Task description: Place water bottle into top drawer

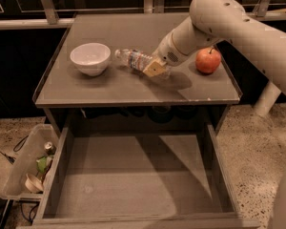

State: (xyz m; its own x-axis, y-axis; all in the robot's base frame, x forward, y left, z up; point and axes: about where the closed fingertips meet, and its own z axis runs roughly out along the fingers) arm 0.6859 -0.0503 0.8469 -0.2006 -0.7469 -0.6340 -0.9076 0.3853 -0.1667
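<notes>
The water bottle (133, 59) lies on its side on the tabletop, white cap pointing left toward the bowl. My gripper (155, 68) is down at the bottle's base end and covers that end; its tan tip shows in front of the bottle. The top drawer (133, 175) is pulled open below the table's front edge, grey, with a bare flat bottom.
A white bowl (90, 57) stands left of the bottle. A red apple (208, 60) sits to the right, behind my arm. The grey table (105, 87) has a low raised rim. A translucent bin of trash (27, 168) stands on the floor left of the drawer.
</notes>
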